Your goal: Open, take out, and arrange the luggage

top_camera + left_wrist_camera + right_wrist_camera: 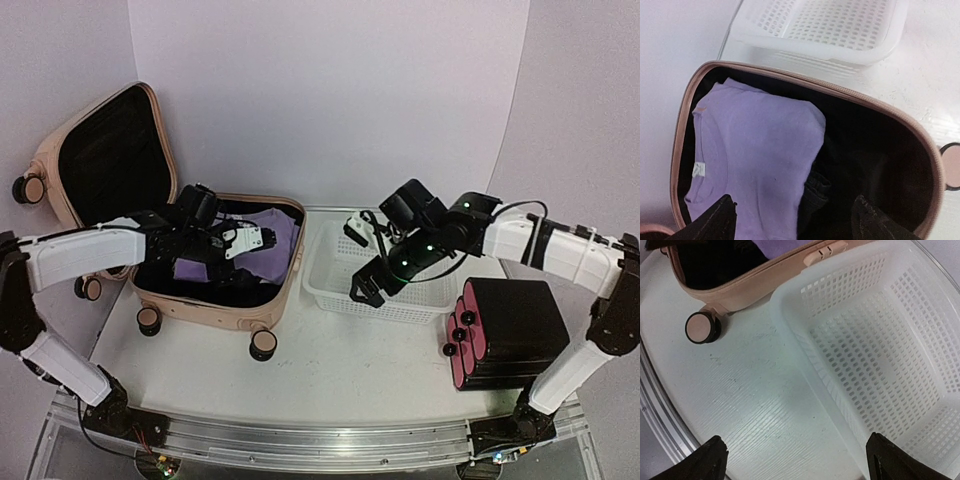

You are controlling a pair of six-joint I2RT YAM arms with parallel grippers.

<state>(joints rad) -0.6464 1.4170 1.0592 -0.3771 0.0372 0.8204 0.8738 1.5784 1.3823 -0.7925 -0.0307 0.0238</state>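
Observation:
The luggage (215, 305) is a pale pink hard-shell suitcase lying open at the left, its black-lined lid (110, 160) propped up behind. Inside lie a folded purple shirt (275, 240) and dark clothes. My left gripper (205, 255) hangs open over the inside. In the left wrist view it (797, 222) spans the purple shirt (760, 145) and black clothing (855, 160), touching neither, within the pink rim (840, 92). My right gripper (365, 293) is open and empty above the basket's near-left corner; in its wrist view it (800, 462) spans bare table and the basket's rim.
A white mesh basket (330, 250) stands empty right of the suitcase, also in the wrist views (820, 25) (880, 340). A black case with pink-red fronts and black knobs sits at the right. A suitcase wheel (702, 327) rests on the table near the basket.

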